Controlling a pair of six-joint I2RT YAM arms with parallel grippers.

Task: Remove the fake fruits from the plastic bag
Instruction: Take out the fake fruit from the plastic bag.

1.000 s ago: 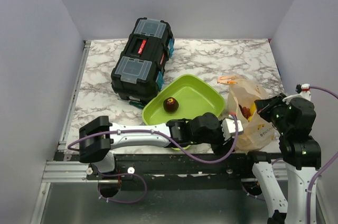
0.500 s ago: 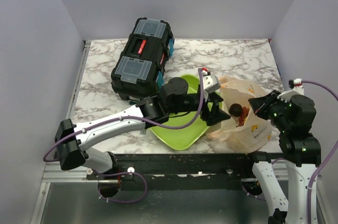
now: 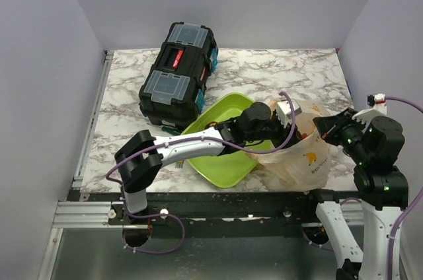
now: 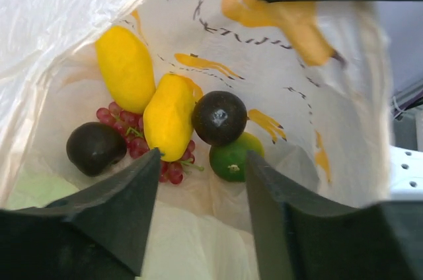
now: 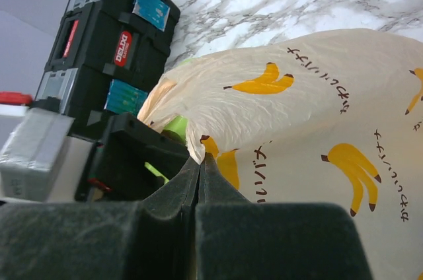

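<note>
Left gripper (image 4: 203, 161) half open, holding nothing, poked into mouth of plastic bag (image 3: 303, 158). Right gripper (image 5: 200, 164) pinched tight on bag edge. Inside bag: yellow fruits (image 4: 168, 116), dark round fruits (image 4: 219, 117), red grapes (image 4: 129, 138), green fruit (image 4: 232, 160). Bag right beside green tray (image 3: 225, 162).

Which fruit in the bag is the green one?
The round green fruit, partly covered by the right-hand maroon fruit. The others are yellow, maroon or red.
</note>
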